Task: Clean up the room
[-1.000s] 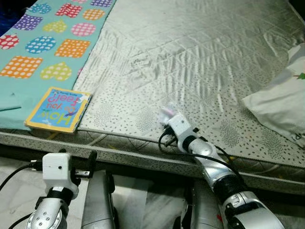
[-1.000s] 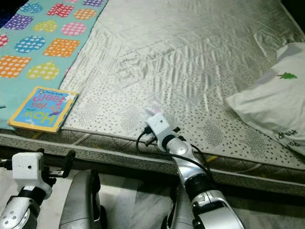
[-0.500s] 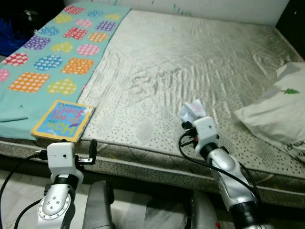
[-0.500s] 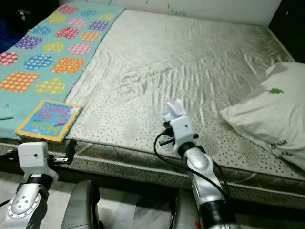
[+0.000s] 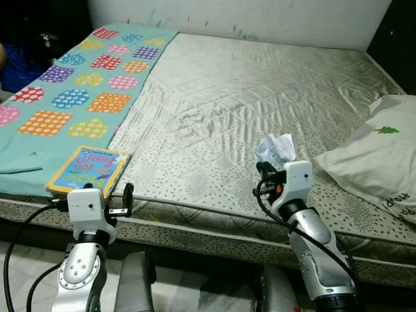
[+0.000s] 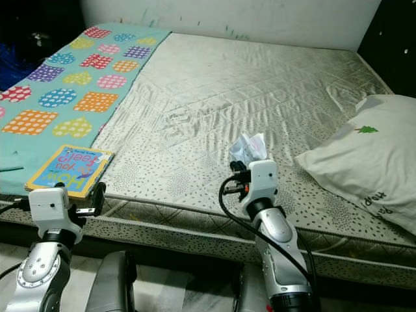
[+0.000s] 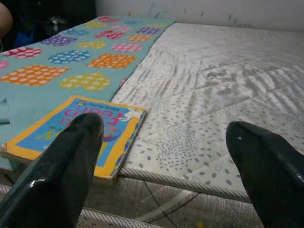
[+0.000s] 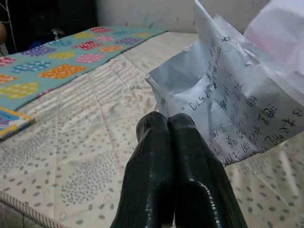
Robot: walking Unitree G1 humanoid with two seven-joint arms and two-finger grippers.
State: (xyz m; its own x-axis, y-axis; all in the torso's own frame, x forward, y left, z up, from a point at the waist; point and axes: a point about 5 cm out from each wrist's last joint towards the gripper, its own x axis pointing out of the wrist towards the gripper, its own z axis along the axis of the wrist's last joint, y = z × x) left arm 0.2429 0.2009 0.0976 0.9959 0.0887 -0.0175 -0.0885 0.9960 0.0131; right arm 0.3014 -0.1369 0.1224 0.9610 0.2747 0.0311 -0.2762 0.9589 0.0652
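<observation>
My right gripper point(image 8: 167, 124) is shut on a crumpled sheet of white paper with handwriting point(image 8: 237, 99). It holds the paper point(image 5: 274, 148) up above the near part of the grey quilted mattress point(image 5: 260, 84). My left gripper point(image 7: 164, 137) is open with nothing between its fingers. It hovers at the bed's front edge, just in front of a children's board book point(image 5: 89, 170) with a blue and yellow cover. The book point(image 7: 71, 133) lies flat on the near corner of a teal blanket point(image 5: 71, 91).
The teal blanket with coloured dotted shapes covers the left side of the bed. A white pillow point(image 5: 380, 156) lies at the right edge. A white wall runs behind the bed. Pale floor shows below the front edge. What looks like part of a person point(image 7: 4, 21) is at the far left.
The whole view has pulled back and up. My right gripper has risen off the mattress with the paper still in it. My left arm has come up toward the book.
</observation>
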